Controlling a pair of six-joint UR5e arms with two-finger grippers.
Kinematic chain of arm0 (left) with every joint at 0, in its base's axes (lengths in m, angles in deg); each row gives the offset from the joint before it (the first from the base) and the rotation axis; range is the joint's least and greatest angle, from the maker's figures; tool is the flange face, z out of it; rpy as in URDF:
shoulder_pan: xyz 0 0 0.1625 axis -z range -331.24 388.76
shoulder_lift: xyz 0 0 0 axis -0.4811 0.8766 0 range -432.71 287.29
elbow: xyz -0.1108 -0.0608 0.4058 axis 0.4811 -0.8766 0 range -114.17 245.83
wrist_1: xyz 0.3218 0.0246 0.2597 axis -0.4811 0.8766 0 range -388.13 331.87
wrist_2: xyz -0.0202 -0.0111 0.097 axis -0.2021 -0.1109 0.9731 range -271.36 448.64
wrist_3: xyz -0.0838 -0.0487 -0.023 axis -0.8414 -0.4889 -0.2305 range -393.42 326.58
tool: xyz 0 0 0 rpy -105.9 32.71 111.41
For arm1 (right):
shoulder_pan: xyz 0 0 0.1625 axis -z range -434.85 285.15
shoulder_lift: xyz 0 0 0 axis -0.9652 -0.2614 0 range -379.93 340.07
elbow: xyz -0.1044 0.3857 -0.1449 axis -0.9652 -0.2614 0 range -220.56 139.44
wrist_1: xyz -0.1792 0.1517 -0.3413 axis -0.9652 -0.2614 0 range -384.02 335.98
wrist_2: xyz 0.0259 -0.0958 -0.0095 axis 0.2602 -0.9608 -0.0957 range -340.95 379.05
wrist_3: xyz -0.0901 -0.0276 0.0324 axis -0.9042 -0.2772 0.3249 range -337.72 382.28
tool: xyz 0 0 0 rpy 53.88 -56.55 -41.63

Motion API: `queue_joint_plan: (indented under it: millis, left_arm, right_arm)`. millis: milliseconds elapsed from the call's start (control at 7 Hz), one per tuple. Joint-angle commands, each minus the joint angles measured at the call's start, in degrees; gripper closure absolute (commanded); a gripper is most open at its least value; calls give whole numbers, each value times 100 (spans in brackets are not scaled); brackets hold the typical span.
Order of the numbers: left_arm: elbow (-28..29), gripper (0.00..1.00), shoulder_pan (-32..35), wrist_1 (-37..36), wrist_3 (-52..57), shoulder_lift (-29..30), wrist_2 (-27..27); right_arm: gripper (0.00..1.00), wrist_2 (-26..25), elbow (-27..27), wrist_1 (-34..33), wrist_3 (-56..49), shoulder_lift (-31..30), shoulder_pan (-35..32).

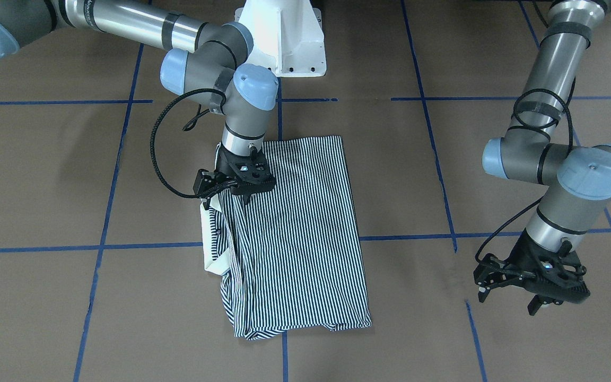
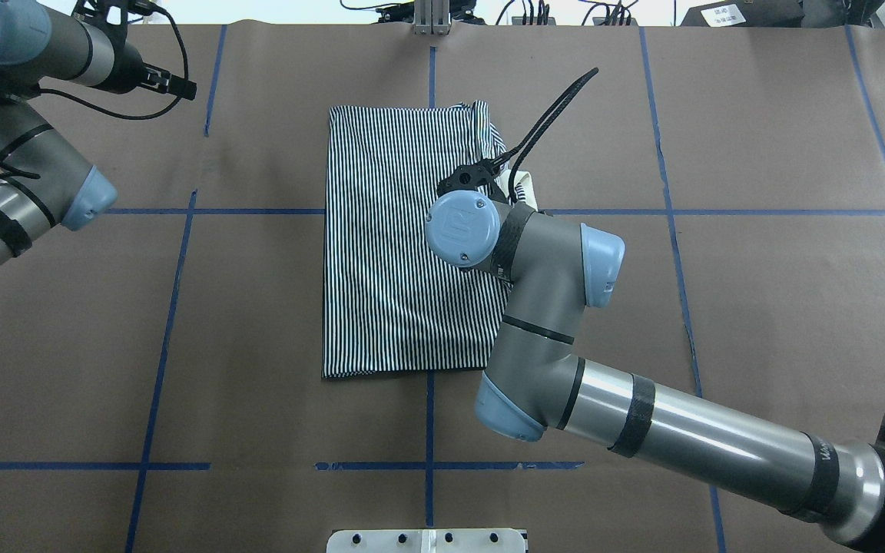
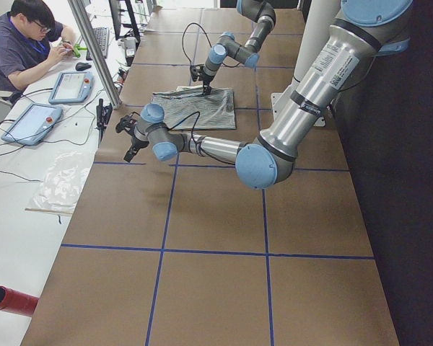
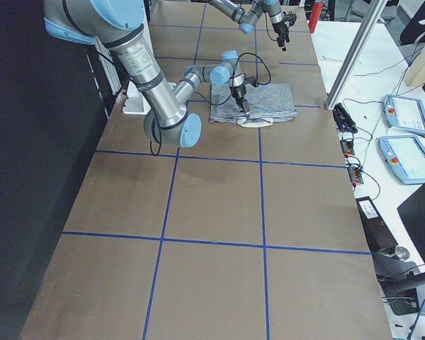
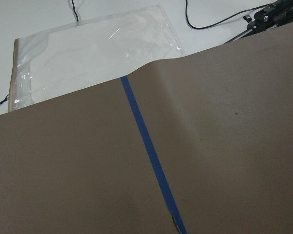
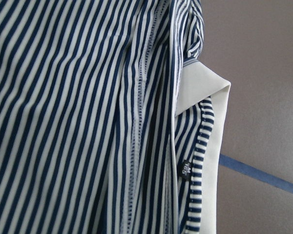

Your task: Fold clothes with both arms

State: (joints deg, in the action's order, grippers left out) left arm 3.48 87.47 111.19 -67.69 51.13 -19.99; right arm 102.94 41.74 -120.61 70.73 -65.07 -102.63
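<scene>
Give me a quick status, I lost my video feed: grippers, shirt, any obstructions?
Right gripper down on the shirt by its collar, grip unclear. Left gripper off to the side, holding nothing. Shirt folded to a rectangle. Nothing in the way.

Grey tubular arms (image 1: pixel 555 58), blue caps

Overhead and front views face oppositely, sharing the striped shirt (image 2: pixel 404 246).

The navy-and-white striped polo shirt (image 1: pixel 295 233) lies folded into a flat rectangle, directly beneath the right gripper (image 1: pixel 231 192). Its cream collar (image 1: pixel 211 239) pokes out at the gripper's side edge (a small black label shows there), well apart from the left gripper (image 1: pixel 512 294).
</scene>
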Motion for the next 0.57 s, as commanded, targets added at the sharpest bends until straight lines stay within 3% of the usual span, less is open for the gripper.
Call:
queue_joint_plan:
  millis: [0, 429]
  left_arm:
    - [3, 0, 0, -1, 0, 0, 0]
    - [3, 0, 0, -1, 0, 0, 0]
  right_arm:
    - [0, 4, -65, -1, -10, 6, 9]
    - [0, 4, -65, -386, -353, -29, -87]
